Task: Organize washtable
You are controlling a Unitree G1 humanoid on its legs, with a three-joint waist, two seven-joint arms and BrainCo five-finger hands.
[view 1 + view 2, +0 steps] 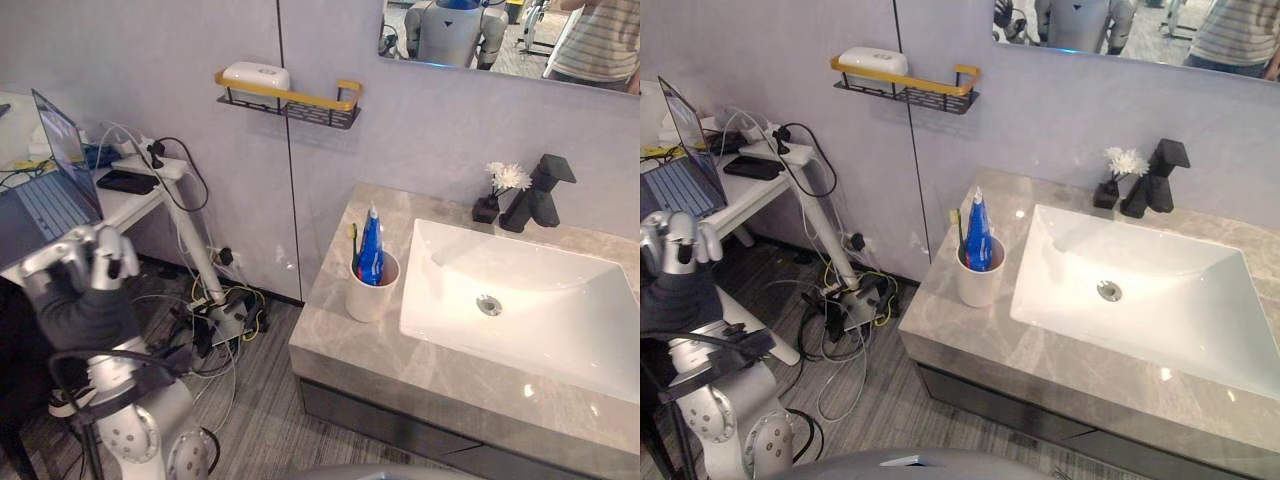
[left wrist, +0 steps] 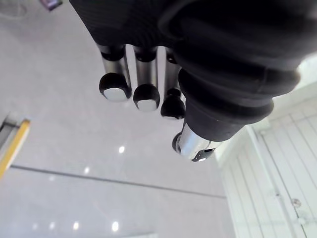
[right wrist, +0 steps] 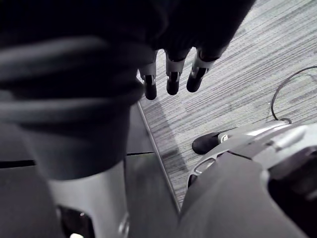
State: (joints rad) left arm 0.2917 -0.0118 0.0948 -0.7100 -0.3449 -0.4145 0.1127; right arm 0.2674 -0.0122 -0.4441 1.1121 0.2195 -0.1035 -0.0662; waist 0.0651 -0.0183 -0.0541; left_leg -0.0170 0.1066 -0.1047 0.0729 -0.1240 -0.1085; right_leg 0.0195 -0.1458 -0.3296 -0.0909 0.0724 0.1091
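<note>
A white cup (image 1: 372, 292) stands on the grey marble counter (image 1: 330, 340), left of the white sink (image 1: 520, 300). It holds a blue toothpaste tube (image 1: 371, 250) and a toothbrush (image 1: 353, 245). A white soap box (image 1: 255, 75) lies on the yellow-railed wall shelf (image 1: 320, 105). My left hand (image 1: 85, 262) is raised far left of the counter, over the floor, fingers (image 2: 143, 84) relaxed and holding nothing. My right hand (image 3: 171, 74) hangs low over the grey floor, its fingers loose and empty.
A black faucet (image 1: 540, 195) and a small dark vase of white flowers (image 1: 500, 185) stand behind the sink. A white side table with a laptop (image 1: 60, 170) and a phone sits close behind my left hand. Cables and a power strip (image 1: 225, 315) lie on the floor. The mirror reflects a person.
</note>
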